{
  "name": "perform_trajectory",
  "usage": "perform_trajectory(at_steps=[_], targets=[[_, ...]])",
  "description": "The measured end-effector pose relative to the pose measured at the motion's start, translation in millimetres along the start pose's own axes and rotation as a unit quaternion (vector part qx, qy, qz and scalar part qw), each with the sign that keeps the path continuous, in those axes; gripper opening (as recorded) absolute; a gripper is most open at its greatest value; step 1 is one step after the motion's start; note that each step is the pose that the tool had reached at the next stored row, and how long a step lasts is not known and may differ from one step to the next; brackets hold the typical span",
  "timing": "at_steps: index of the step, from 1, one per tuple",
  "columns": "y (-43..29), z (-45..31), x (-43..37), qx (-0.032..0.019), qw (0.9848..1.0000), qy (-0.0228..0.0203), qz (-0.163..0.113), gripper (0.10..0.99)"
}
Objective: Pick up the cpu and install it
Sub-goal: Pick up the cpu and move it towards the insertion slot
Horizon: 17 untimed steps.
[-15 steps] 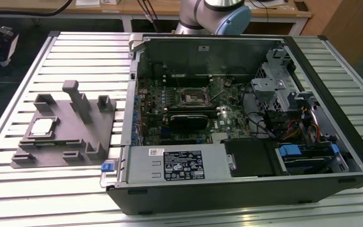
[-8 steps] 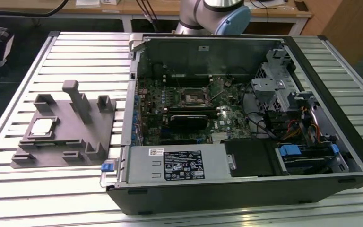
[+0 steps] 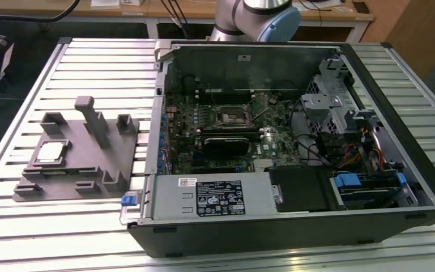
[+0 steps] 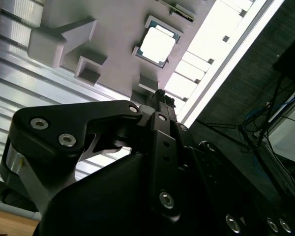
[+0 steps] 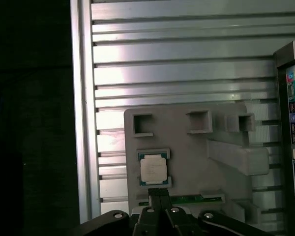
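Closest to us in both wrist views is the black metal gripper [image 5: 160, 194] [image 4: 160, 94]. Its two slim fingers are pressed flat together with nothing between them. It hangs well clear of the work and touches nothing.

Straight ahead of the fingertips, and lower than them, lies the cpu [image 5: 153, 171] [image 4: 158, 43], a small flat square chip with a silvery-white top and a thin dark rim. Being square, it offers us no long axis to line up with. Its edges run parallel to the walls of the shallow pocket that seats it. That pocket belongs to the grey plastic tray with upright posts [image 5: 196, 157] [image 4: 108, 24], which rests on the ribbed aluminium table [image 5: 177, 64].

In the exterior view the cpu [image 3: 51, 152] sits in the tray [image 3: 89, 170] towards the exterior view's left. It is well apart from the open black computer case [image 3: 399, 170] on that view's right. We judge the move turns on a drop onto the chip. Farther off, the dark square socket with a metal border [image 3: 231, 117] waits on the motherboard, and the grey and blue arm [image 3: 259, 17] rises behind the case.
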State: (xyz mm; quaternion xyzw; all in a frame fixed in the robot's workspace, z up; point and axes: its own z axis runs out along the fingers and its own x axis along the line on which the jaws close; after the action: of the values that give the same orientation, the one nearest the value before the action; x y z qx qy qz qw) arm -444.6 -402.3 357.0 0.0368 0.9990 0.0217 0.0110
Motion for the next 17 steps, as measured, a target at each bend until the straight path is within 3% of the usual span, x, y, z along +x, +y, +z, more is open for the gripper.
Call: perform_trajectory(at_steps=[17], targets=[[-0.1, 3.3, 0.2, 0.0007, 1.0000, 0.0000, 0.000, 0.106]])
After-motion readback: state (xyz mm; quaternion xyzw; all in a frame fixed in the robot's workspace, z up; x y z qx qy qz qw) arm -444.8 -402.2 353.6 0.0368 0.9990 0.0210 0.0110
